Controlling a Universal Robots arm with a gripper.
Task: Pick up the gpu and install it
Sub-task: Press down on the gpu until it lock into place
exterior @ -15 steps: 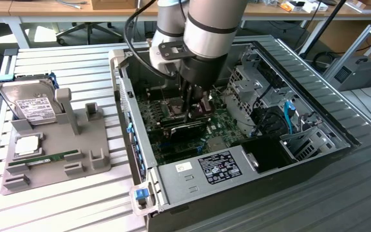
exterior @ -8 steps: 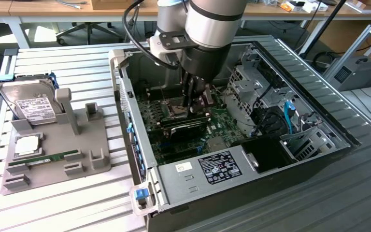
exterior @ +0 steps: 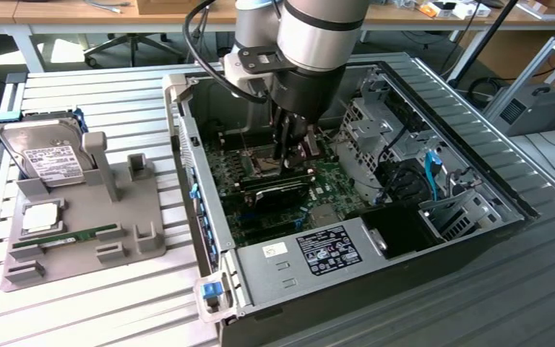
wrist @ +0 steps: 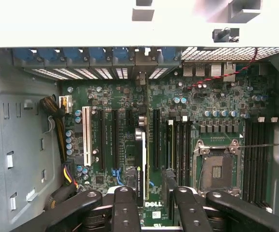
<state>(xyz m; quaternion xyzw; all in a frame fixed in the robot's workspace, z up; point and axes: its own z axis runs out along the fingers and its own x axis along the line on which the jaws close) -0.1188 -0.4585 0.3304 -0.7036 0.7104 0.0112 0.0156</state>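
Looking at the exterior view, you're seeing the hand reaching down inside the open PC case on the desk, with the gpu lying low over the motherboard just under the fingers, so pickup is looking done and seating is either underway or nearly finished. From the wrist view you're getting the gpu standing edge-on between the finger links, lined up along a slot, bracket end toward the rear grille; fingers are sitting partly apart and not clamped on the card. Outside, the tray is holding the hard drive.
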